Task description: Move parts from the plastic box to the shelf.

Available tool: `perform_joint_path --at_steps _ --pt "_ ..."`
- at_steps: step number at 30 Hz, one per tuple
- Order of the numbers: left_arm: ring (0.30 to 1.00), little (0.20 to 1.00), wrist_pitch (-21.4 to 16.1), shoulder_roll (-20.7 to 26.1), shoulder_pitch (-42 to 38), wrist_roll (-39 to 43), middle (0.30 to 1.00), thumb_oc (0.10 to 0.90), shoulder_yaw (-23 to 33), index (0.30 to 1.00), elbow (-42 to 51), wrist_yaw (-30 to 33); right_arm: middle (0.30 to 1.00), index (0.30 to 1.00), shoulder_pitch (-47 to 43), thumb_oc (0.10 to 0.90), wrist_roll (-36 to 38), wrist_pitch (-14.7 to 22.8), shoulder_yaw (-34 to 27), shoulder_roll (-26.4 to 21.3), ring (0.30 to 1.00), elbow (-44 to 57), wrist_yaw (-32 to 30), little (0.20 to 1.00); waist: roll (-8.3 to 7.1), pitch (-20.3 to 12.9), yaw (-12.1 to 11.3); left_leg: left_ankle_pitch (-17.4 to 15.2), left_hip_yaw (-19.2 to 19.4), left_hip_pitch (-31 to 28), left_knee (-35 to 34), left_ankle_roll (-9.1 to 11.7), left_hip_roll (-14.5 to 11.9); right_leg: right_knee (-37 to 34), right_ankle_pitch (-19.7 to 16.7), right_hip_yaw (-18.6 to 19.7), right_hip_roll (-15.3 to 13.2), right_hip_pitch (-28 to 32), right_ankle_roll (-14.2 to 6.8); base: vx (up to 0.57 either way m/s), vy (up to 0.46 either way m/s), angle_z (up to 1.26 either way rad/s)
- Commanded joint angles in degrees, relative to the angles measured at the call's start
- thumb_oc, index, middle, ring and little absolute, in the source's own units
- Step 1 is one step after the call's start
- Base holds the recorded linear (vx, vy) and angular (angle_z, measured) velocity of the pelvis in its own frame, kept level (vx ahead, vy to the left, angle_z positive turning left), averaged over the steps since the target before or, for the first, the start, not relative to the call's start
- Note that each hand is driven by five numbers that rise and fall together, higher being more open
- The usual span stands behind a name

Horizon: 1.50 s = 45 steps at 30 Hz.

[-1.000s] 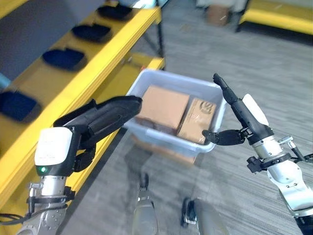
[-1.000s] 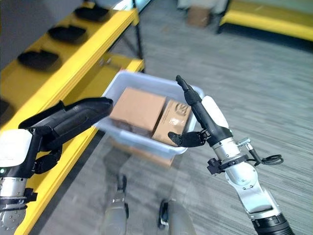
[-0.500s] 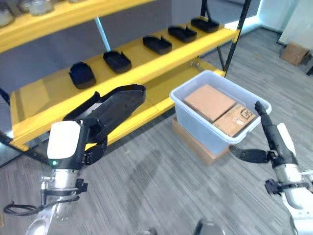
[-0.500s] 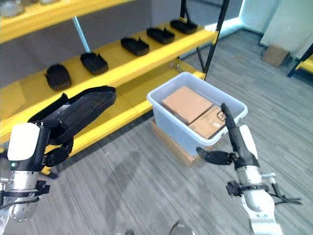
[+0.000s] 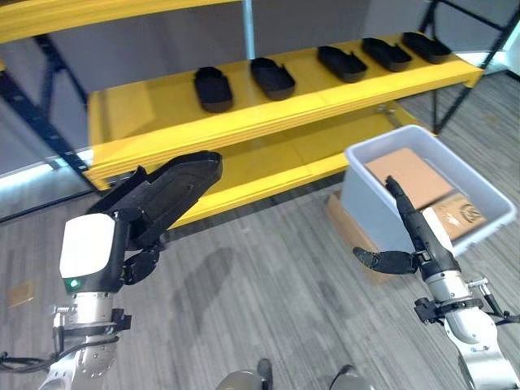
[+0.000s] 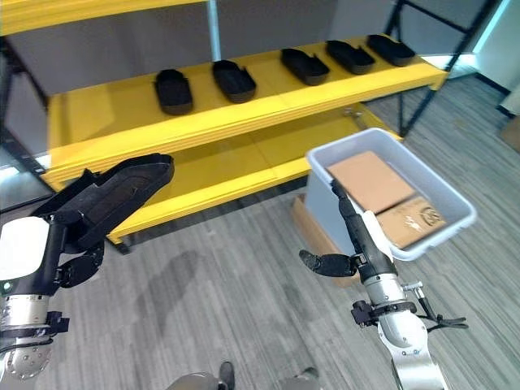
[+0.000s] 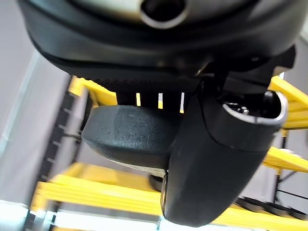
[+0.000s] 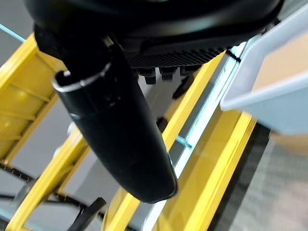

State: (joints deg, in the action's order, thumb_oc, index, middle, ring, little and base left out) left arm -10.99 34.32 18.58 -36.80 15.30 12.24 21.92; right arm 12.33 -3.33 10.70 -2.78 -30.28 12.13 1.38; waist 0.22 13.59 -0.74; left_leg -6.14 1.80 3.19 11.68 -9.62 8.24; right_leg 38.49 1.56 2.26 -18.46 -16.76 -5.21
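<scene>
Robot hand (image 5: 414, 244) now farther from box (image 5: 366, 203).

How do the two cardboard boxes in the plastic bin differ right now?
The plain cardboard box lies at the shelf-side end of the plastic bin and shows a bare, larger top face. The printed cardboard box lies at the end away from the yellow shelf; its top bears a dark mark and shows a smaller face. Both are brown, closed and lie side by side in the bin, untouched by either hand.
</scene>
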Motion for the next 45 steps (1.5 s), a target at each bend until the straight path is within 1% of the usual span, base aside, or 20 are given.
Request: perform_joint_path --at_steps 1,2,4,6,7,13,16,18,19,20,21,22,23,24,25,26,28,31,37,45 --pt "0.300 0.300 -0.95 5.39 -5.14 0.52 0.300 0.400 5.09 0.300 5.20 3.46 1.000 1.000 -4.44 0.900 0.46 4.91 -4.76 -1.86 1.000 3.75 -1.60 1.000 0.01 -0.94 4.60 0.64 -5.07 -3.63 -7.27 5.06 -3.27 -11.60 1.66 -4.43 12.77 -0.42 1.36 0.18 0.021 1.18" --pt "0.300 0.300 -0.81 5.22 -5.29 0.50 0.300 0.400 4.96 0.300 4.81 3.40 1.000 1.000 -3.96 0.900 0.55 4.94 -5.31 -1.78 1.000 3.63 -1.70 1.000 -0.23 -0.73 5.13 0.41 -6.10 -4.06 -7.72 5.27 -2.98 -14.07 0.94 -4.47 13.47 -1.51 1.35 0.25 -0.092 1.20" --pt "0.300 0.300 -0.21 4.47 -5.79 0.18 0.300 0.400 4.12 0.300 3.51 3.80 1.000 1.000 -3.71 0.900 1.24 5.32 -5.76 -1.65 1.000 3.36 -1.40 1.000 -0.64 -0.24 7.24 -0.76 -8.83 -6.24 -8.43 6.15 -2.95 -25.24 -3.91 -2.94 15.15 -4.94 -0.62 0.27 -0.132 1.37" --pt "0.300 0.300 0.24 4.01 -6.29 -0.18 0.300 0.400 2.94 0.300 2.68 3.85 1.000 1.000 -3.27 0.900 1.09 5.38 -6.37 -1.56 1.000 3.29 -1.77 1.000 -1.22 -0.18 8.49 -2.48 -10.81 -9.04 -8.90 7.10 -3.15 -31.95 -7.36 0.72 15.53 -5.09 -2.14 0.35 -0.174 1.70" --pt "0.300 0.300 0.16 4.15 -6.12 -1.76 0.300 0.400 2.37 0.300 2.87 3.79 1.000 1.000 -1.97 0.900 0.91 5.46 -7.09 -1.31 1.000 3.64 -1.81 1.000 -2.25 -1.32 8.51 -3.17 -11.82 -10.08 -9.43 7.52 -3.30 -33.46 -8.10 2.14 15.86 -1.83 -1.69 0.38 -0.270 0.74" --pt "0.300 0.300 -0.36 1.71 -5.65 1.40 0.300 0.400 0.72 0.300 2.25 4.39 1.000 1.000 -2.73 0.900 3.31 5.19 -8.19 -2.07 1.000 3.16 -3.18 1.000 -0.55 -3.66 8.47 -4.00 -13.47 -10.99 -9.32 9.82 -9.10 -26.31 -2.07 -4.24 17.15 -1.25 0.69 0.28 -0.301 0.22" --pt "0.300 0.300 -0.47 1.32 -5.14 2.69 0.300 0.400 0.51 0.300 2.30 4.16 1.000 1.000 -2.35 0.900 3.98 5.28 -8.86 -2.46 1.000 3.49 -3.15 1.000 0.23 -3.88 8.69 -2.47 -13.22 -10.43 -7.52 11.51 -11.42 -26.35 -0.45 -5.45 18.34 0.46 1.77 0.23 -0.246 0.69" --pt "0.300 0.300 -0.54 0.19 -3.90 3.34 0.300 0.400 1.08 0.300 2.42 3.54 1.000 1.000 -2.66 0.900 4.55 5.37 -8.52 -2.98 1.000 3.68 -2.71 1.000 0.70 -3.77 7.93 1.18 -11.90 -8.19 -0.47 13.23 -12.07 -28.67 0.56 -4.90 19.82 3.65 3.24 0.17 -0.189 0.04" --pt "0.300 0.300 -0.73 -0.05 -3.60 3.23 0.300 0.400 1.13 0.300 2.83 2.92 1.000 1.000 -2.65 0.900 4.82 5.44 -8.62 -3.42 1.000 4.03 -2.46 1.000 0.12 -2.89 7.19 6.22 -10.95 -4.19 8.22 14.31 -10.57 -30.51 0.55 -4.39 19.76 6.47 4.55 0.05 -0.081 -0.57" --pt "0.300 0.300 -0.71 -0.01 -3.60 3.23 0.300 0.400 1.16 0.300 2.87 2.88 1.000 1.000 -2.66 0.900 4.83 5.43 -8.62 -3.37 1.000 4.03 -2.44 1.000 0.26 -2.91 7.22 5.66 -11.02 -3.92 9.00 14.23 -10.66 -30.68 0.83 -4.39 19.89 6.66 4.45 0.00 -0.140 -0.60" --pt "0.300 0.300 -0.70 0.04 -3.76 3.04 0.300 0.400 1.00 0.300 3.39 2.49 1.000 1.000 -2.95 0.900 5.39 5.50 -8.72 -4.12 1.000 4.11 -2.62 1.000 -1.16 -0.10 6.08 7.61 -9.54 3.59 22.36 14.22 -7.85 -32.06 0.68 -4.41 18.94 9.58 5.73 0.00 -0.100 -0.65" --pt "0.300 0.300 -0.68 -0.33 -3.69 3.03 0.300 0.400 1.71 0.300 3.78 2.60 1.000 1.000 -2.93 0.900 4.46 5.40 -9.63 -4.05 1.000 3.83 -3.53 1.000 -1.87 0.58 6.58 5.65 -5.23 7.37 19.13 13.17 -12.72 -32.66 1.01 -4.30 17.85 10.94 5.39 0.02 -0.095 -0.18" --pt "0.300 0.300 -0.92 -0.57 -3.49 3.13 0.300 0.400 1.98 0.300 4.03 2.78 1.000 1.000 -2.68 0.900 3.82 5.35 -10.07 -3.92 1.000 3.76 -4.08 1.000 -2.16 0.38 6.28 4.25 -4.67 7.85 14.40 13.01 -14.67 -33.15 1.10 -4.01 17.40 11.51 4.94 0.12 0.028 0.16" --pt "0.300 0.300 -0.90 -0.87 -3.16 3.42 0.300 0.400 1.98 0.300 4.04 3.40 1.000 1.000 -2.31 0.900 3.33 5.51 -10.31 -3.56 1.000 3.56 -4.98 1.000 -2.34 0.15 6.11 3.92 -5.02 7.88 5.33 13.47 -16.68 -33.78 1.27 -3.60 16.88 12.32 4.13 0.14 0.086 0.10" --pt "0.300 0.300 -0.89 -0.95 -3.15 3.70 0.300 0.400 2.04 0.300 4.02 3.75 1.000 1.000 -2.05 0.900 3.09 5.54 -10.46 -3.49 1.000 3.31 -5.42 1.000 -2.12 0.02 6.21 6.38 -4.85 7.64 0.36 14.25 -18.41 -33.78 1.65 -3.32 16.86 12.68 3.78 0.15 0.114 -0.21" --pt "0.300 0.300 -0.80 -0.85 -3.40 3.68 0.300 0.400 2.01 0.300 4.09 4.14 1.000 1.000 -1.80 0.900 2.64 5.65 -10.44 -3.65 1.000 3.22 -6.02 1.000 -1.48 -0.10 6.16 11.42 -4.46 7.46 -6.33 15.32 -20.38 -33.88 2.18 -2.94 17.16 13.25 3.72 0.12 0.103 -0.46" --pt "0.300 0.300 -0.73 -0.49 -3.74 3.72 0.300 0.400 1.63 0.300 4.24 4.07 1.000 1.000 -0.38 0.900 1.74 5.51 -10.80 -2.99 1.000 2.99 -6.62 1.000 -0.40 -0.45 6.36 14.24 -1.70 4.50 -11.95 16.68 -22.58 -33.41 3.51 -2.46 17.66 14.55 3.53 0.14 0.171 -0.51" --pt "0.300 0.300 -1.37 -0.26 -3.56 3.38 0.300 0.400 1.06 0.300 5.26 3.98 1.000 1.000 2.04 0.900 0.75 5.44 -11.32 -0.90 1.000 3.20 -6.24 1.000 0.36 -2.92 6.96 12.88 1.41 0.21 -15.49 16.92 -21.70 -34.51 2.90 -2.71 16.11 15.90 2.13 0.23 0.313 -0.50" --pt "0.300 0.300 -1.05 0.76 -1.80 3.49 0.300 0.400 2.69 0.300 5.31 4.29 1.000 1.000 1.90 0.900 0.30 4.26 -9.46 0.62 1.000 2.33 -4.57 1.000 -2.00 -4.26 6.69 6.77 7.17 -2.09 -11.94 13.82 -18.31 -37.34 0.11 0.48 11.19 17.02 -1.48 0.09 0.254 -0.22" --pt "0.300 0.300 -0.15 2.12 -2.62 2.55 0.300 0.400 3.22 0.300 5.76 4.90 1.000 1.000 0.52 0.900 -0.25 3.80 -8.43 1.06 1.000 2.39 -3.84 1.000 -4.54 -4.55 6.29 2.35 9.74 -0.93 -8.52 10.76 -14.64 -38.03 -2.91 1.28 7.13 14.61 -5.32 0.00 0.191 -0.27"
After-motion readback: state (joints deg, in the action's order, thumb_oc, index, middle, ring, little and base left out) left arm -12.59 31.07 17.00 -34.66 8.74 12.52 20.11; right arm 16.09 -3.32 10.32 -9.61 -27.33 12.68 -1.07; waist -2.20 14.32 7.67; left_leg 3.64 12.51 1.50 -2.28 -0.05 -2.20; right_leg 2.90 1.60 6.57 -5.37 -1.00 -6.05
